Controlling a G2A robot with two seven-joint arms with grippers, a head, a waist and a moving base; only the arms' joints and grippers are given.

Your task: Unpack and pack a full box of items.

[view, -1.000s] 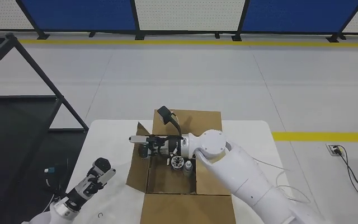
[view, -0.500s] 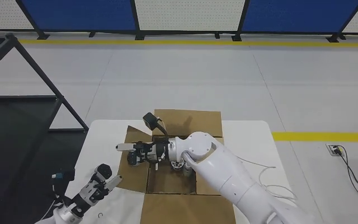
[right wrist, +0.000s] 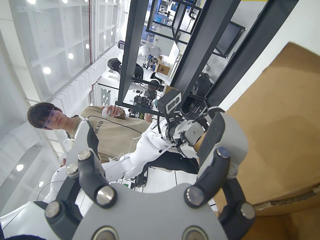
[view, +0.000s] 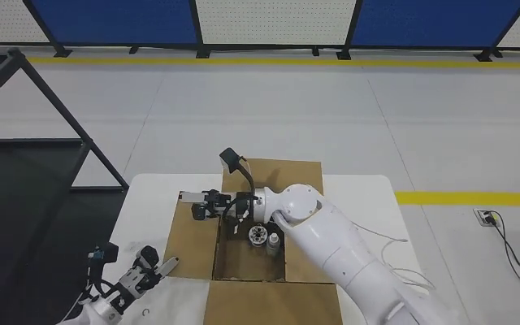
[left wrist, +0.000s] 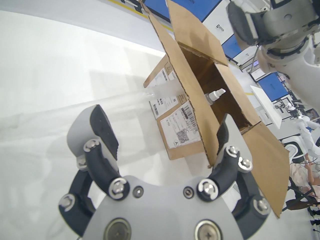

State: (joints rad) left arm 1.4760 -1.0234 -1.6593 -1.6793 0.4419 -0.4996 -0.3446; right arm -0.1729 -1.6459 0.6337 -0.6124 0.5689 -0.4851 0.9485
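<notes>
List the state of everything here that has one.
cardboard box: open, flaps folded outward.
left flap: spread out flat over the table.
small white bottle: inside the box, apparently upright.
right gripper: open, empty, above the left flap's far end.
left gripper: open, empty, near the table's front corner.

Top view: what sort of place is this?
Probably a robotics lab or test hall: blue partition panels and a yellow floor line border the bay around the white table, and another white robot stands among equipment racks behind.
</notes>
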